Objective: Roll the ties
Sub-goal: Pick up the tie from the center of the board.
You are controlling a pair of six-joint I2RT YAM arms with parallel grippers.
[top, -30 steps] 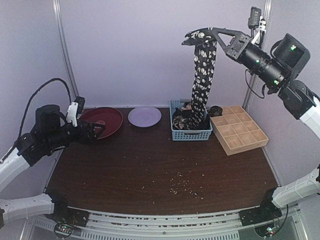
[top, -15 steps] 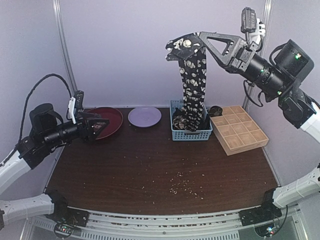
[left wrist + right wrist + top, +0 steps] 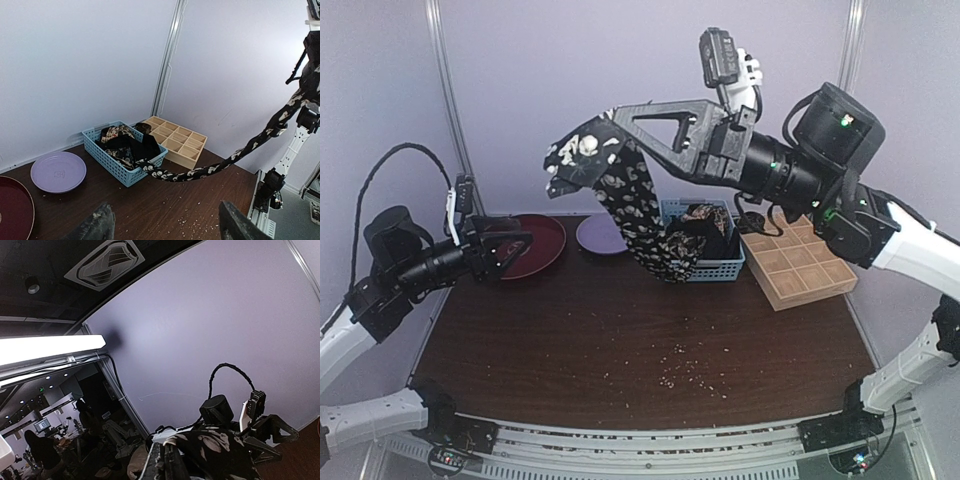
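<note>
The right jaws, high in the middle of the top view, are clamped shut on one end of a tie [image 3: 635,215]. The black, cream-speckled strip bunches at the fingertips and hangs from there in a curve, down and to the right. Its lower end lies in the blue basket [image 3: 705,272] at the back of the bench [image 3: 620,340].

In the left wrist view the same tie [image 3: 200,172] leaves the near corner of the basket [image 3: 107,162] and sags low over the bench. It then climbs to the upper right of the frame. More printed ties [image 3: 115,135] lie heaped inside the basket. In the right wrist view the gripped fabric [image 3: 215,455] fills the lower middle of the frame.

A wooden gridded tray [image 3: 800,265] stands just right of the basket. A purple plate [image 3: 590,235] sits to the basket's left, partly hidden behind the hanging tie, and a dark red plate [image 3: 535,240] lies further left.

The left jaws stand open at the left of the top view, beside the red plate, and hold nothing. The fingers [image 3: 97,227] show well apart at the bottom edge of the left wrist view, with only bare bench between them.

Pale crumbs [image 3: 685,365] are scattered across the middle of the bench.
</note>
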